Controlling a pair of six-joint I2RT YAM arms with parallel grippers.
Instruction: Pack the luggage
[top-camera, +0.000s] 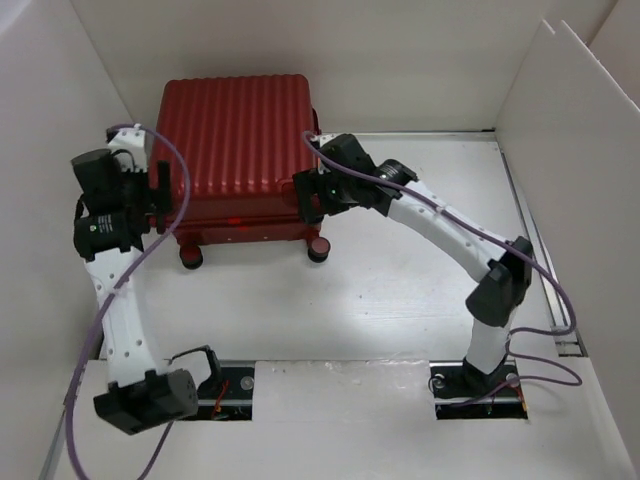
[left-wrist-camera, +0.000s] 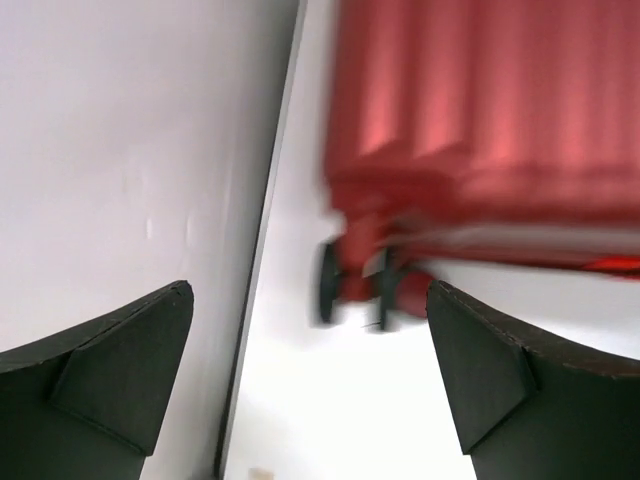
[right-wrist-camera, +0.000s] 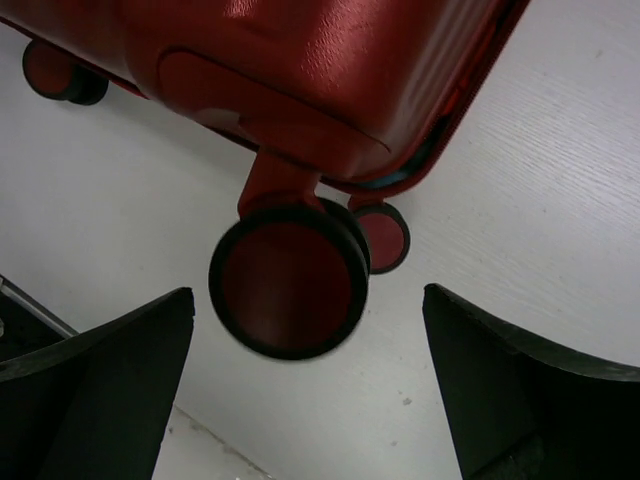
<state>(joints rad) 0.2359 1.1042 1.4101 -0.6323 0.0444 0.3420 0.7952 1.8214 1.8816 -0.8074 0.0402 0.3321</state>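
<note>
Three wheels (right-wrist-camera: 288, 280) show in right wrist view; overhead shows whole luggage (top-camera: 238, 140).

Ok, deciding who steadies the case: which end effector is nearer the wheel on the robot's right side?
Right. The right end effector faces that wheel closely; the left end effector sits left of the luggage.

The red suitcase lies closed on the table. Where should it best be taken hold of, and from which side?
Probably the upper shell's rim near the wheels, one gripper coming from each side. The suitcase lies flat and closed, far wider than the open jaws, so only a thin edge fits. The left gripper and right gripper flank that end, both open.
</note>
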